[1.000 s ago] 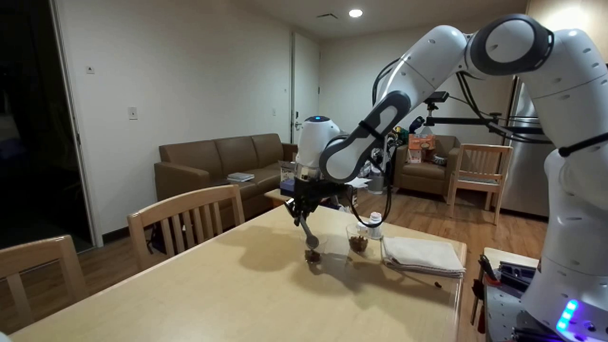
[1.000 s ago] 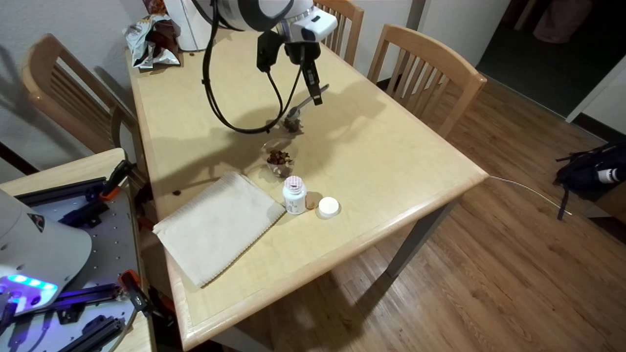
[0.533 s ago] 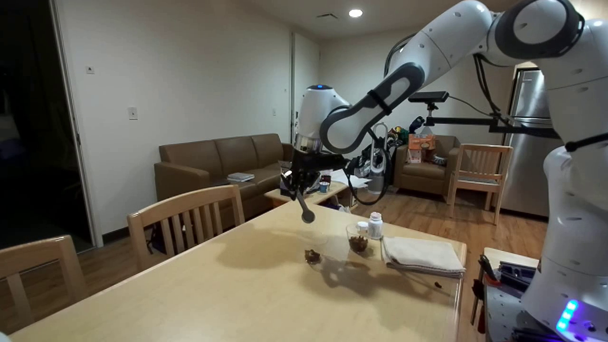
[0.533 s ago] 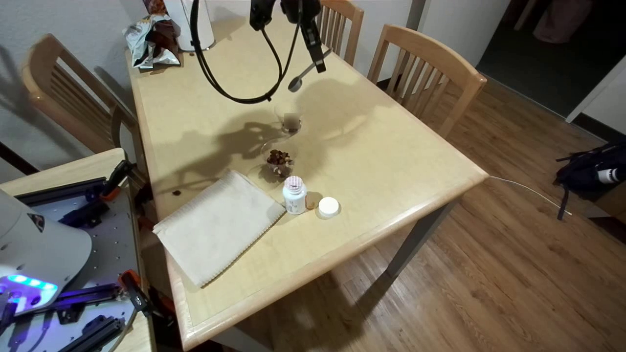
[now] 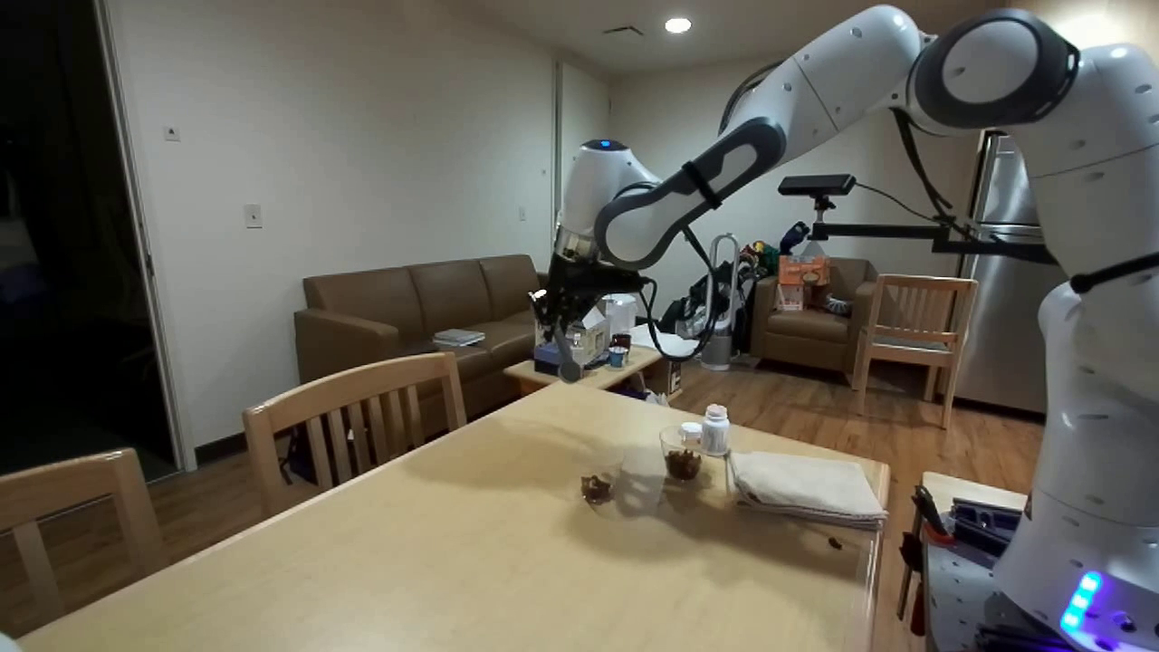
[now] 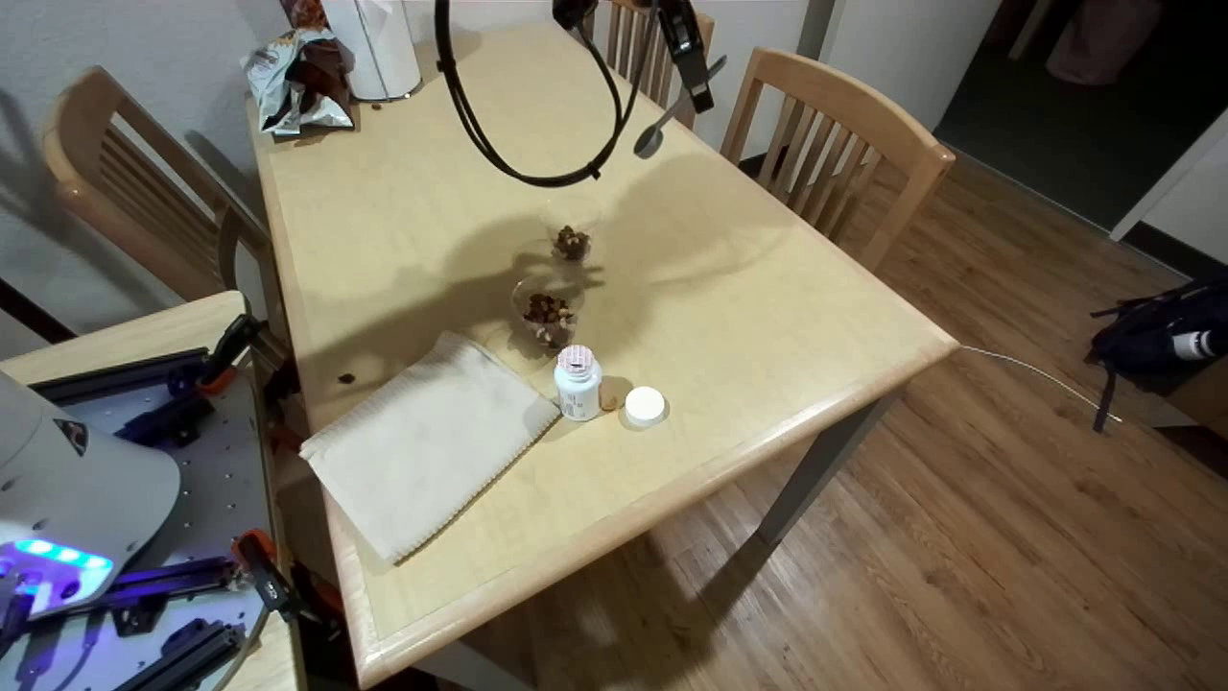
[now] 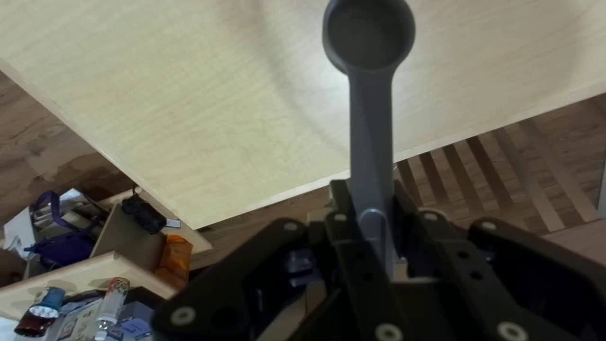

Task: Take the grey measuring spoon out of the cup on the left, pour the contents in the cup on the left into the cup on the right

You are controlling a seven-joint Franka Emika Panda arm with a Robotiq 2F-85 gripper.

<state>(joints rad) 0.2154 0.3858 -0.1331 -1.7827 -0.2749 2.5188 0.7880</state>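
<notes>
Both the left cup and the right cup stand upright on the table; why do you hold the grey measuring spoon apart from them?

You need the spoon out first so that nothing rigid obstructs the pour or drops out with the brown pieces when you tip the left cup. In both exterior views the spoon hangs in the air, higher than the cups and touching neither.

How do you secure it?

Your claw pinches the slender handle partway along, between two fingers. The tail of the handle runs on past the fingers, and the bowl slants downward, below the claw. This attitude presumably leaves the bowl free of the fingers. Caution: a handle this thin may pivot in your grip if you knock it.

Why do the two cups stand near each other?

You probably gain a short transfer path from that spacing. Observe the right cup: it holds brown pieces of its own, so pour slowly. Note also the white bottle and the folded cloth near it, which could limit your approach from that side.

Which step do you perform next?

Spoon removal appears complete; pouring is not begun. You should likely lay the spoon on the table, well apart from both cups, because your claw must be free to grasp the left cup.
</notes>
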